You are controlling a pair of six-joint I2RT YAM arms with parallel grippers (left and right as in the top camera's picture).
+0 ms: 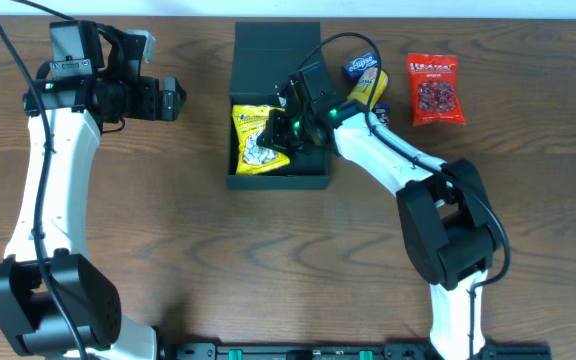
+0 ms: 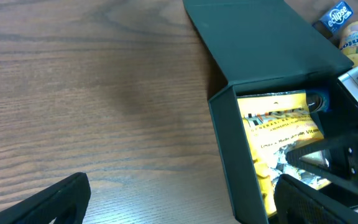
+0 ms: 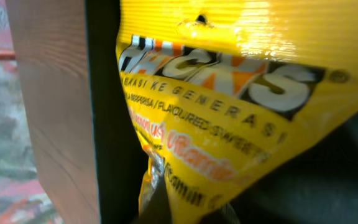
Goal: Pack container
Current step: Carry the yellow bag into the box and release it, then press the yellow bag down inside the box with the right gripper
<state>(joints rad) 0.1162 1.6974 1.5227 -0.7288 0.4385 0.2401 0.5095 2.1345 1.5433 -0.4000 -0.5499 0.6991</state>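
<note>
The container (image 1: 278,183) is a dark box standing open in the middle of the table, its lid (image 1: 276,50) folded flat behind it. A yellow snack packet (image 1: 253,135) lies inside at the left. My right gripper (image 1: 286,128) reaches into the box and its fingers are at the packet's right side. The right wrist view shows the yellow packet (image 3: 241,81) filling the frame beside the dark container wall (image 3: 107,124). My left gripper (image 1: 173,98) hovers left of the box, open and empty. In the left wrist view, the container (image 2: 235,155) and packet (image 2: 278,121) lie to its right.
Right of the box lie a red snack packet (image 1: 435,90), a blue gum packet (image 1: 361,66) and a yellow candy roll (image 1: 371,90). The right arm stretches across the table from the front right. Bare wood lies left of the box.
</note>
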